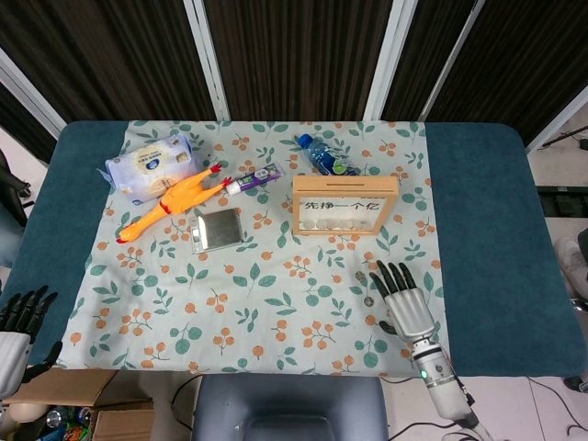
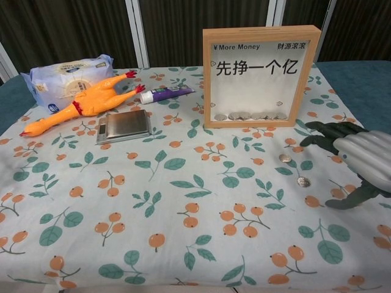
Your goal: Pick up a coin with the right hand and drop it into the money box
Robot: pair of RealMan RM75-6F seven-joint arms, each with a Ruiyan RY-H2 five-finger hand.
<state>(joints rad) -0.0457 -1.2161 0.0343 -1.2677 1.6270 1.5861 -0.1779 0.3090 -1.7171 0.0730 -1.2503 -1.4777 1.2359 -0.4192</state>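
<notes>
The wooden money box stands upright at the cloth's far middle, with several coins behind its clear front. Two loose coins lie in front of it: one nearer the box, one closer to me. My right hand hovers just right of these coins, fingers spread and holding nothing. The dark fingertips point toward the box. My left hand sits at the table's near left corner, fingers apart and empty; the chest view does not show it.
A yellow rubber chicken, a tissue pack, a toothpaste tube, a small silver scale and a water bottle lie on the far half of the floral cloth.
</notes>
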